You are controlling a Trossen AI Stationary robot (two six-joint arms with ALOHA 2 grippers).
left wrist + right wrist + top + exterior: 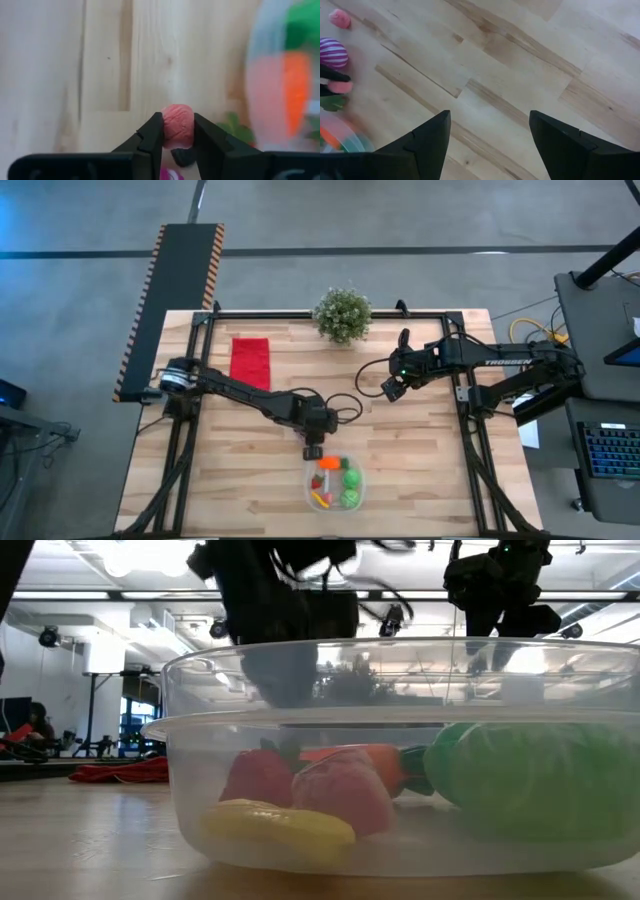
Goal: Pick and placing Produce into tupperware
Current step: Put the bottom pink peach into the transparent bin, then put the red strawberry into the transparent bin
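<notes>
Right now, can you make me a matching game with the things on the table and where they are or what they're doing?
Things:
1. Left gripper
2. Right gripper
3. Plant
4. Carrot

States:
A. Inside the tub
B. Jaws open, holding nothing
C. At the table's far edge
D. Shut on a pink piece

Pairs: 1-D, 2-B, 3-C, 4-A
</notes>
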